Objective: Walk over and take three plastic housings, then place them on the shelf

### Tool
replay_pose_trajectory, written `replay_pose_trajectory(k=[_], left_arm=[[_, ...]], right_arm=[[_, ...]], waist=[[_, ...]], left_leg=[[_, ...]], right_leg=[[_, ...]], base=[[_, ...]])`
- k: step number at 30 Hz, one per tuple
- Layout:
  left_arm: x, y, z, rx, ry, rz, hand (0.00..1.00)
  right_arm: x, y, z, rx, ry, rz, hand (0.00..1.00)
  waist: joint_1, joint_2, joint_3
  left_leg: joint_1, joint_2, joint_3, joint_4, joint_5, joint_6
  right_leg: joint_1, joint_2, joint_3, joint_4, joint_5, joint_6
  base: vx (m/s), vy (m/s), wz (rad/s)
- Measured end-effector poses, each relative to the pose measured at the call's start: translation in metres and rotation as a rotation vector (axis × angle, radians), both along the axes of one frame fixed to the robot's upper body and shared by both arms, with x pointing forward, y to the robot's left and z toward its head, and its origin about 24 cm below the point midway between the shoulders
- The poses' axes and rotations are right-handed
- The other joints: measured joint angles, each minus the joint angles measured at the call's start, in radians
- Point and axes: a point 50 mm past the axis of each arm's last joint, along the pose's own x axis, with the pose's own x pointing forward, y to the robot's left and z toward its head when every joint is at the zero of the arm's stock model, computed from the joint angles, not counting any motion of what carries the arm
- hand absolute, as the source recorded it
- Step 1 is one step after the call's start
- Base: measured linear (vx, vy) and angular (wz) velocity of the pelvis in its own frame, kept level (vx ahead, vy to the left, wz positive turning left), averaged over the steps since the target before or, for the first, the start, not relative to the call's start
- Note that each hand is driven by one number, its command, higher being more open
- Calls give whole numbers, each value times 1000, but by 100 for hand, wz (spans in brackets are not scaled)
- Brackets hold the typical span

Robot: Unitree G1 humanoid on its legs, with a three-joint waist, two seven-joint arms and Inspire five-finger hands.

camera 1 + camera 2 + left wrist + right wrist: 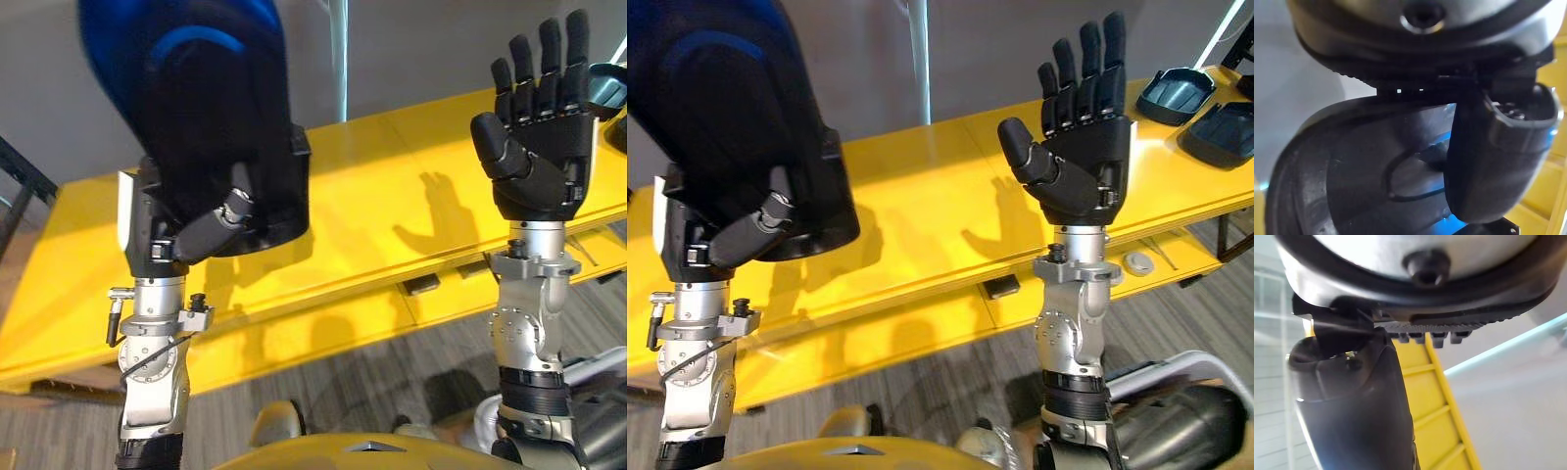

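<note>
Closest to the head camera is the left hand (211, 230), raised high and clamped on a dark plastic housing (196, 108). The thumb (1488, 161) lies pressed across the housing's near face. The other fingers are hidden behind the shell, so their position cannot be confirmed. The housing is a large rounded shell with a blue sheen on its upper part. It is held clear of any surface, above the left end of the yellow bench top (921, 206).

The right hand (1083, 162) stands upright a little higher, palm towards the camera. Its fingers are straight and spread apart, the thumb is angled out to the side, and it holds nothing. It is well apart from the left hand, and its shadow falls on the bench top behind it.

Two more dark housings sit on the far right end of the bench top. A bowl-like one (1176, 95) lies further back and a flatter one (1223, 132) is just beside it, nearer the edge. Both are well beyond the right hand.

Below the bench top runs a lower yellow ledge (921, 313). On it are a small dark block (1001, 286) and a small round grey item (1137, 261), both lying under the right hand's side. Grey flooring (950, 362) lies under the bench, and a grey wall (872, 59) stands behind it.
</note>
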Motion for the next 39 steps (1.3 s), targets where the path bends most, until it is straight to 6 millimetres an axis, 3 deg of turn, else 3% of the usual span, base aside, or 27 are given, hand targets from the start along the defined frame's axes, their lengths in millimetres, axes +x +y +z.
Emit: replay_pose_trajectory(k=[2, 4, 7, 13, 16, 21, 23, 26, 30, 38, 39], left_arm=[[3, -5, -1, 23, 45, -86, 0], [5, -11, -5, 12, 96, -147, 0], [10, -21, -15, -16, 192, -201, 0], [16, -56, -35, -75, 367, -291, 0], [40, -64, -39, -109, 397, -230, 0], [81, -56, -45, -205, 450, -18, 0], [99, -43, -55, -252, 503, 116, 0], [109, -28, -60, -317, 533, 237, 0], [129, -13, -62, -405, 607, 369, 0], [156, -10, -36, -475, 647, 387, 0], [158, -11, -35, -472, 652, 385, 100]], right_arm=[[-5, 2, 4, -3, -21, 5, 100], [-13, 2, -2, 7, -7, -1, 100], [-20, 2, -16, 40, 59, -9, 100], [-32, -10, -41, 98, 190, -124, 100], [-40, -14, -47, 103, 226, -147, 100], [-45, -14, -49, 88, 250, -129, 100], [-43, -11, -50, 76, 261, -87, 100], [-42, -5, -52, 51, 268, -38, 100], [-37, 6, -54, 6, 292, 49, 100], [-28, 19, -47, -46, 280, 132, 100], [-27, 19, -47, -46, 279, 132, 100]], waist=[[-10, -28, 8], [-16, -46, 4], [-31, -68, 0], [-96, -75, 0], [-120, -76, -1], [-170, -77, 0], [-188, -77, 0], [-208, -80, 2], [-209, -84, 16], [-211, -83, 67], [-211, -81, 71]], left_leg=[[29, -53, 41, -60, 20, 35], [35, -65, 54, -69, 22, 41], [49, -56, 74, -73, 20, 37], [92, -15, 146, -90, 0, 12], [101, 11, 187, -88, -10, 1], [105, 35, 233, -89, -7, -10], [119, 39, 256, -108, 2, -16], [116, 40, 266, -125, 12, -19], [114, 40, 278, -141, 23, -19], [112, 39, 276, -141, 23, -17], [111, 39, 275, -141, 24, -17]], right_leg=[[-8, -53, 25, -12, 16, 23], [-6, -63, 30, -24, 21, 30], [-8, -55, 51, -26, 28, 39], [-12, -16, 124, -47, 37, 41], [-34, 9, 172, -47, 41, 32], [-71, 40, 220, -43, 51, 20], [-82, 50, 241, -42, 53, 19], [-99, 54, 248, -42, 55, 17], [-116, 60, 262, -42, 59, 14], [-116, 59, 265, -42, 59, 15], [-116, 59, 264, -42, 59, 15]], base=[[53, 275, -15], [53, 112, -14], [50, -7, -18], [3, -48, -41], [-45, -33, -49], [-17, -26, -30], [5, -26, -26], [-4, -19, -12], [-4, -11, -8], [0, 0, 0], [0, 0, 0]])
